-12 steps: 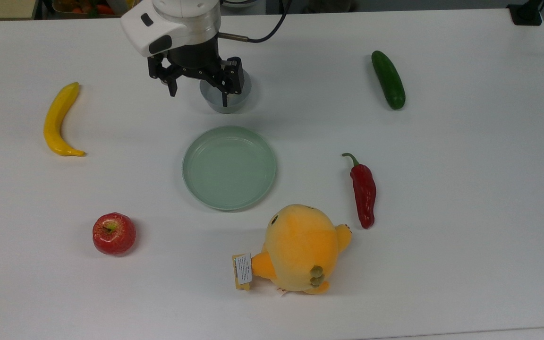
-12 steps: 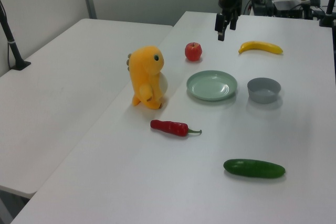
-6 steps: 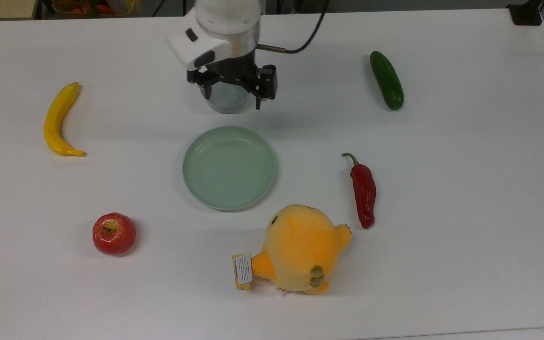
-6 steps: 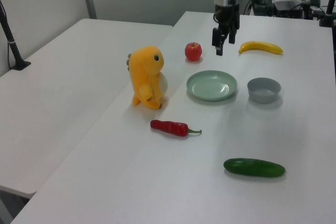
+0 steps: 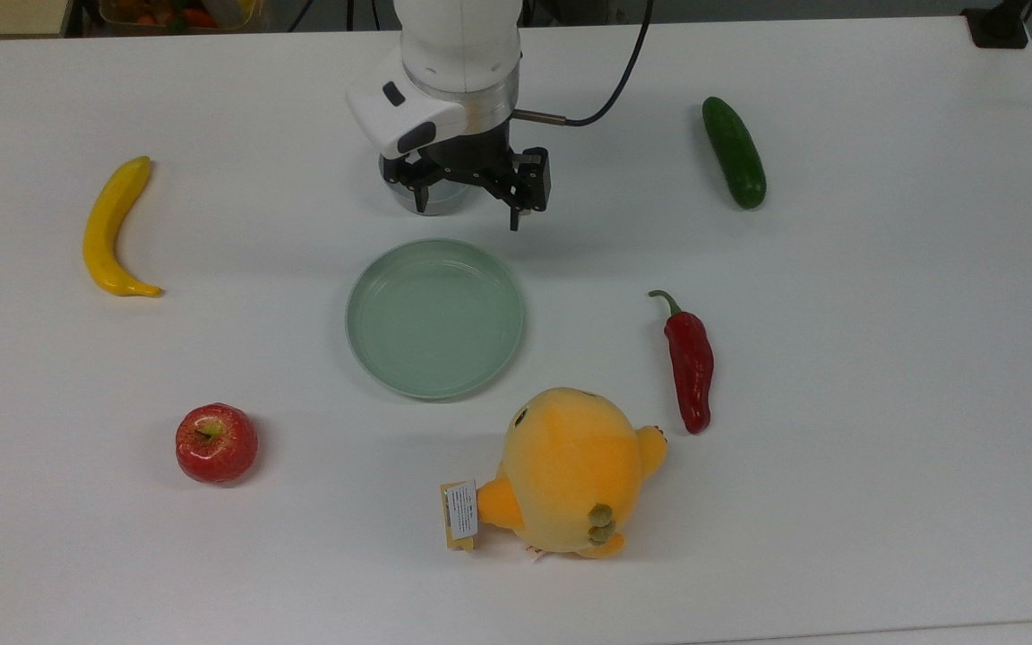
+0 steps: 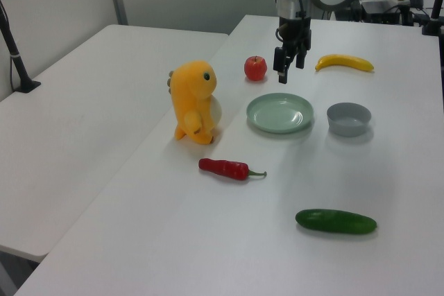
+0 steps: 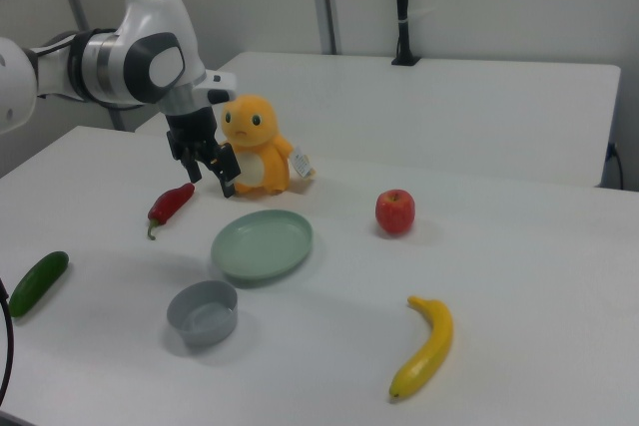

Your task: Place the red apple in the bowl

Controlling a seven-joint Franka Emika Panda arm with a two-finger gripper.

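A big white table (image 5: 883,376) holds some play food and a soft toy. The gripper (image 5: 469,202) hangs in the air with its two fingers apart and nothing between them. In the top view it partly hides the bowl (image 5: 435,199), a small grey bowl just above the green plate (image 5: 434,317). The red apple (image 5: 217,443) sits on the table well apart from the plate, toward the top view's lower left. A yellow banana (image 5: 112,227) lies far to the plate's left. A red pepper (image 5: 691,361) lies to its right, a cucumber (image 5: 735,152) to the upper right, and the orange toy (image 5: 570,470) stands just below it.
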